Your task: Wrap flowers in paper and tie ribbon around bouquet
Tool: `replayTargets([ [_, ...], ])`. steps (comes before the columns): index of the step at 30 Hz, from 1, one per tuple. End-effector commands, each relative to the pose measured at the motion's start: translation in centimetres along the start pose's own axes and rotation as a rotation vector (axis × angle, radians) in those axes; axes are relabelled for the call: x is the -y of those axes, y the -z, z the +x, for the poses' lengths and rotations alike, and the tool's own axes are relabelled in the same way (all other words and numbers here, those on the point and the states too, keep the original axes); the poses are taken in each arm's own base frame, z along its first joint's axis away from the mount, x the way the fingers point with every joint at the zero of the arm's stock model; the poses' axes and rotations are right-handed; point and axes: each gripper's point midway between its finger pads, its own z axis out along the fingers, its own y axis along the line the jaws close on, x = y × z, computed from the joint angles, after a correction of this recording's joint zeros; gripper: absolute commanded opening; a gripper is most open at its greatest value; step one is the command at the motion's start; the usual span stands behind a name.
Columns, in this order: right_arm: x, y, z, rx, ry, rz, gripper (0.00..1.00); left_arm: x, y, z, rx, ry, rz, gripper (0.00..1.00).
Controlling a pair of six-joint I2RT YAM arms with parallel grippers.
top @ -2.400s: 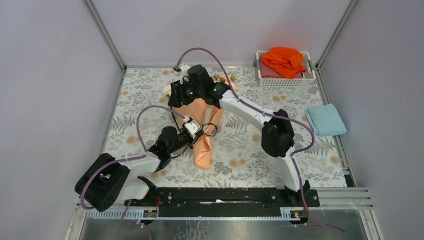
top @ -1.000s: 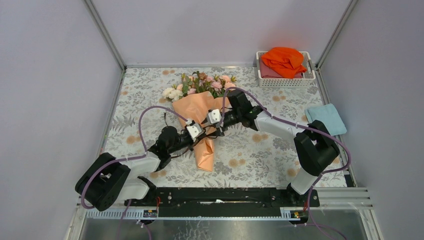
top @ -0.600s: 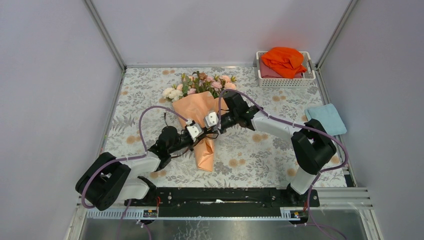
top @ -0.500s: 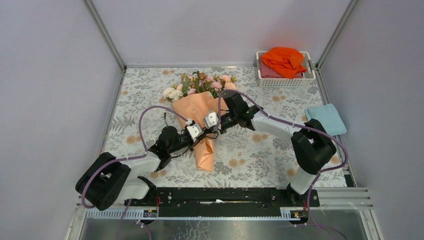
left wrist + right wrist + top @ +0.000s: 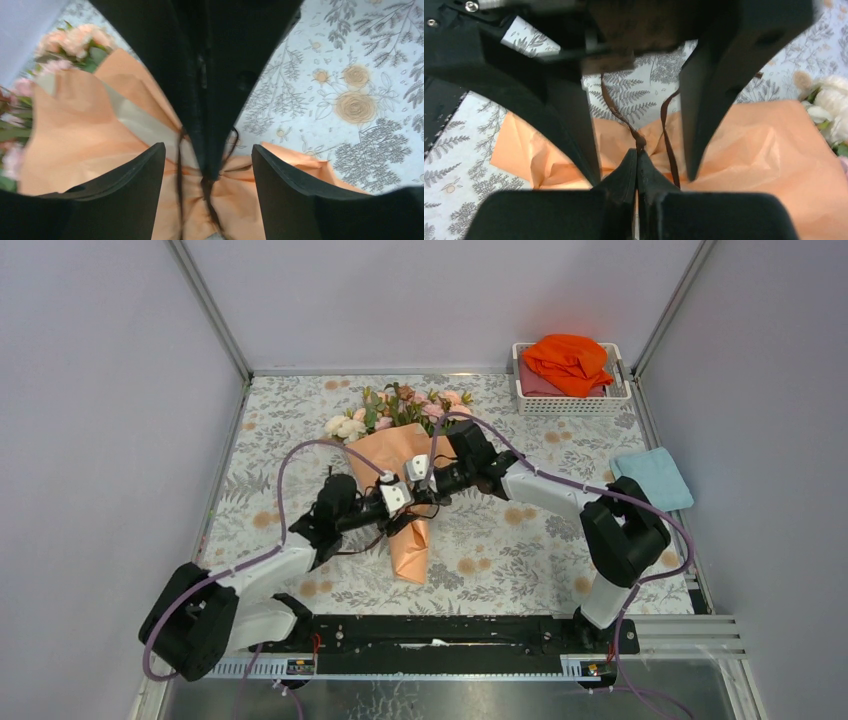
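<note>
The bouquet (image 5: pixel 405 540) lies in the middle of the counter (image 5: pixel 540 560), its narrow tip toward the arm bases. The flowers (image 5: pixel 400 405) spill from the wide far end of the peach paper (image 5: pixel 749 150). The dark ribbon (image 5: pixel 667 145) crosses the cone about halfway along, gathered into a knot with loose strands rising from it.

The right gripper (image 5: pixel 636 155) is closed tight, its tips pinching the ribbon at that knot. The left gripper (image 5: pixel 207 150) stands wide, its two fingers straddling the right one's closed fingers just above the paper. Both wrists meet over the cone's middle and hide that part from the overhead camera. Purple cables (image 5: pixel 320 444) arch above the arms.

At the far right corner a white slotted basket (image 5: pixel 565 405) holds a bright orange cloth (image 5: pixel 570 360) heaped on a pinkish-red one (image 5: pixel 535 385). A light blue cloth (image 5: pixel 652 480) lies folded at the counter's right edge, well apart from the bouquet.

The counter carries a pale covering printed with grey fern leaves and tan blossoms. Plain lilac-grey walls close it on three sides, with metal posts in the far corners. A black rail (image 5: pixel 450 632) runs along the near edge under the arm bases.
</note>
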Motion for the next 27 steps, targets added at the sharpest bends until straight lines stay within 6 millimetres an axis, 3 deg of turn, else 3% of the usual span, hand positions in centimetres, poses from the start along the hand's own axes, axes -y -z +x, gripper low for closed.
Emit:
replayTargets([
  [1, 1.3, -0.1, -0.2, -0.006, -0.061, 0.047, 0.00, -1.0, 2.6, 0.0, -0.175, -0.137, 0.119, 0.75],
  [5, 1.9, -0.3, -0.3, 0.012, -0.068, 0.072, 0.00, -2.3, 7.8, 2.0, -0.336, -0.099, 0.208, 0.84],
  [7, 2.0, -0.4, -0.3, 0.014, -0.078, 0.076, 0.00, -4.5, 10.5, 4.5, -0.486, 0.005, 0.171, 0.76],
  [10, 2.1, -0.4, 0.0, 0.007, -0.092, 0.082, 0.00, -9.6, 13.8, 7.0, -0.622, 0.241, 0.099, 0.54],
  [12, 2.0, -0.5, 0.3, 0.000, -0.102, 0.084, 0.00, -11.3, 14.8, 7.5, -0.646, 0.324, 0.145, 0.51],
  [14, 2.0, -0.7, 0.4, 0.001, -0.111, 0.081, 0.00, -12.2, 14.3, 8.0, -0.647, 0.295, 0.211, 0.57],
  [17, 2.3, -0.9, 0.6, 0.005, -0.127, 0.087, 0.00, -12.5, 11.6, 8.4, -0.543, 0.098, 0.275, 0.64],
  [21, 2.2, -1.0, 1.1, -0.005, -0.145, 0.092, 0.00, -11.1, 8.2, 10.0, -0.528, -0.042, 0.320, 0.72],
  [27, 2.0, -0.7, 1.3, -0.027, -0.153, 0.099, 0.00, -9.0, 7.6, 12.6, -0.560, -0.048, 0.391, 0.71],
])
